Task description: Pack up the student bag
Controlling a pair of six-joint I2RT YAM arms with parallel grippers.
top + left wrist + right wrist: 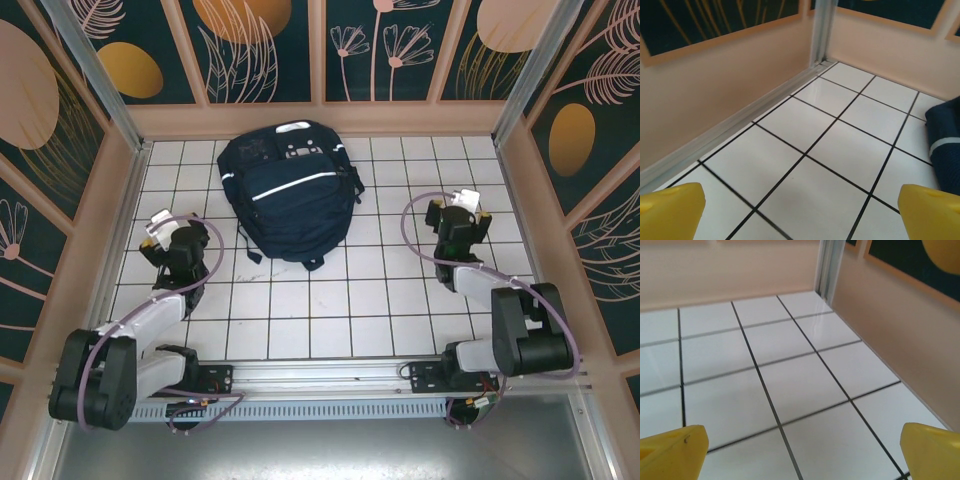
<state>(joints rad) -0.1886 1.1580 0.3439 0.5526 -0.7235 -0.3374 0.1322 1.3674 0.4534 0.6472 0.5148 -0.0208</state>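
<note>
White-tiled table point(330, 300), floral walls point(270, 60); student bag point(292, 195) at back.

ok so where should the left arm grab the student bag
Probably the loose black strap trailing from the student bag at its near-left corner: thin enough for the open left tool, coming down from the left. The bag itself lies flat and bulky.

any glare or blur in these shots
Top view: even light, sharp, though the bag is dark with little detail; left wrist view: pale sheen on the tiles near the corner post, left fingers soft; right wrist view: same sheen near its post, right fingers soft.
</note>
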